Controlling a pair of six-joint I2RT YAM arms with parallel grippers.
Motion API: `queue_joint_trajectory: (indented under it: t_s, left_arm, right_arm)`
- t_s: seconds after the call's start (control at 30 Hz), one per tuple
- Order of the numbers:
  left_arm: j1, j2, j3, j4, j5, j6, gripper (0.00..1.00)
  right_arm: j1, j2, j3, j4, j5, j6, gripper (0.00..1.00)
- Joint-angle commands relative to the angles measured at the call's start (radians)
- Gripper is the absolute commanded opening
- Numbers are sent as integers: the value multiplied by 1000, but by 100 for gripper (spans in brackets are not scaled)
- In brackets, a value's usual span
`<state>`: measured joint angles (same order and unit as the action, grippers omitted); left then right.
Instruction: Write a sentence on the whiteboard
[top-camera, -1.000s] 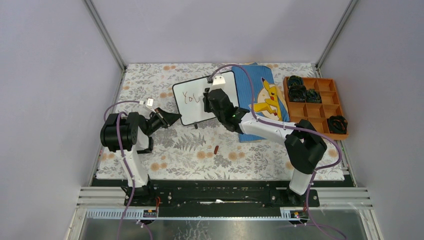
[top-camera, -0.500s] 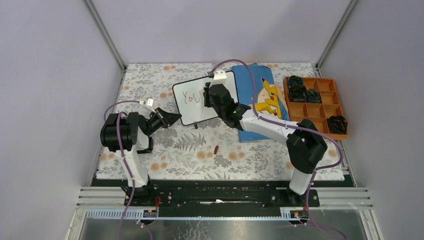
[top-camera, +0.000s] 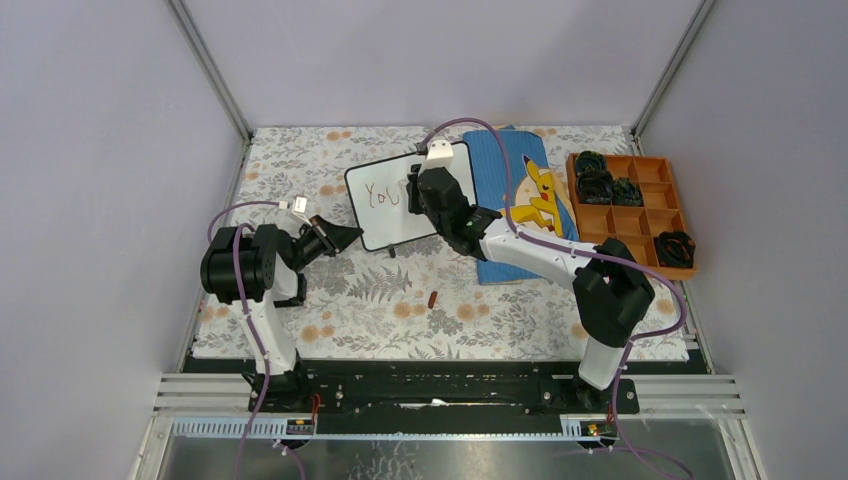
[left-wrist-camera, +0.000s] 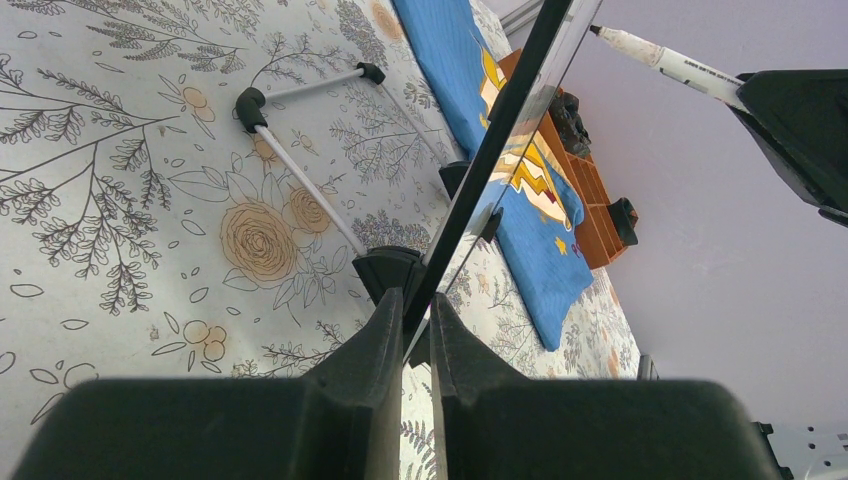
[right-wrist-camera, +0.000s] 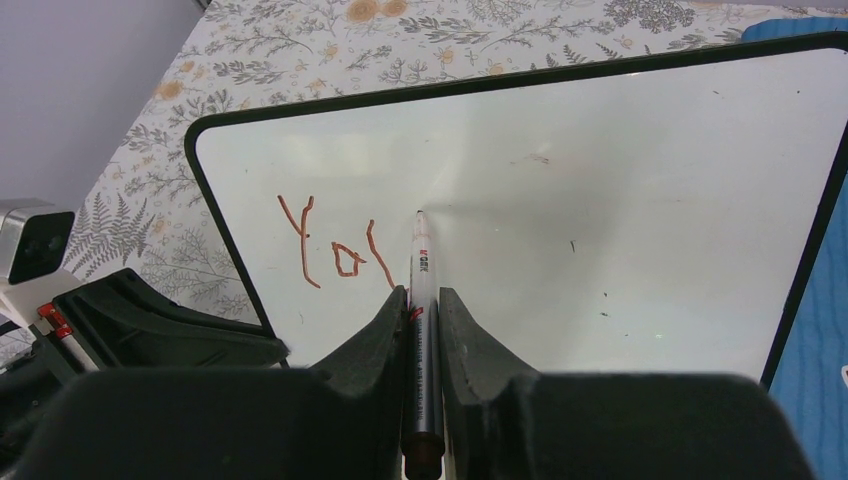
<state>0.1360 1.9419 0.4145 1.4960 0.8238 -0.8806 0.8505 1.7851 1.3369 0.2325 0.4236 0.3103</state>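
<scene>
- The whiteboard (top-camera: 385, 225) stands tilted on its wire stand (left-wrist-camera: 300, 180), writing face toward the right arm. It is a smooth, glossy white panel with rounded corners and a thin black rim.
- The sentence (right-wrist-camera: 335, 255) has only begun. Near the board's upper left corner are a red-brown "Yo" and one stroke of the next letter, and the pen may hide more.
- The marker (right-wrist-camera: 418, 255), a slim white barrel with a dark rear end, has its tip at or just off the board beside that stroke.
- The right gripper (right-wrist-camera: 422, 292) has its fingers clamped on the barrel, in line with the pen, probably for steady strokes.
- The left gripper (left-wrist-camera: 415, 300) pinches the board's lower left rim between closed fingers, probably to brace the light board against the pen's push.
- Right of the board lies a soft blue cloth (top-camera: 520, 165) with a yellow cartoon figure, partly behind the board.
- Further right sits an orange compartment tray (top-camera: 610, 220) holding dark items.
- In front of the board a small red-brown piece (top-camera: 432, 298), possibly the pen's cap, lies on the floral tablecloth (top-camera: 350, 290).
</scene>
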Motion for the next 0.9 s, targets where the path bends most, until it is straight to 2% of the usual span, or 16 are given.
queue_joint_trajectory:
  t_s: [0.0,0.87]
  left_arm:
    - [-5,3,15,24,6,8,0]
    - [-6,3,18,18,6,8,0]
  right_arm:
    - [-8,3,39,40,-13,-1,0]
    - [-7,21,13,24,-12,14,0]
